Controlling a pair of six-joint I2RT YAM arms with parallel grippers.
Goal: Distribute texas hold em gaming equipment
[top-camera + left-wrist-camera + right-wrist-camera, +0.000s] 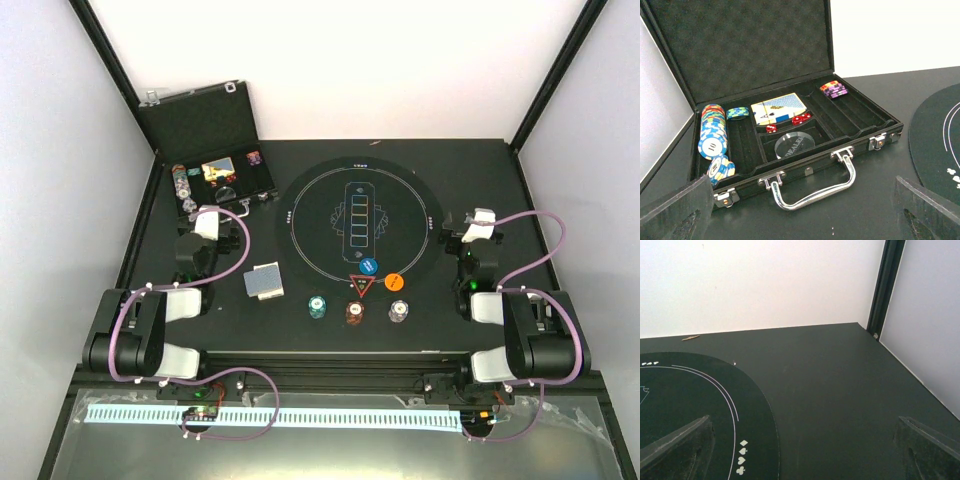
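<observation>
A deck of playing cards (pixel 266 281) lies left of the round black mat (pixel 300 235). Along the mat's near edge sit a blue disc (pixel 368 266), an orange disc (pixel 394 282) and a red triangle marker (pixel 359 286). In front of them stand a teal chip (pixel 317 307), a brown chip (pixel 354 312) and a grey chip (pixel 399 310). My left gripper (pixel 205 215) (pixel 802 210) is open, just short of the open case's silver handle (pixel 812 185). My right gripper (pixel 468 225) (pixel 802 450) is open over bare table at the mat's right edge (pixel 760 430).
The open black case (pixel 200 125) at the back left holds a row of blue-and-white chips (pixel 712 137), a card deck (pixel 777 109), red dice (pixel 801 119), a clear dealer button (pixel 794 145) and purple chips (pixel 834 89). White walls and black frame posts (pixel 887 285) enclose the table.
</observation>
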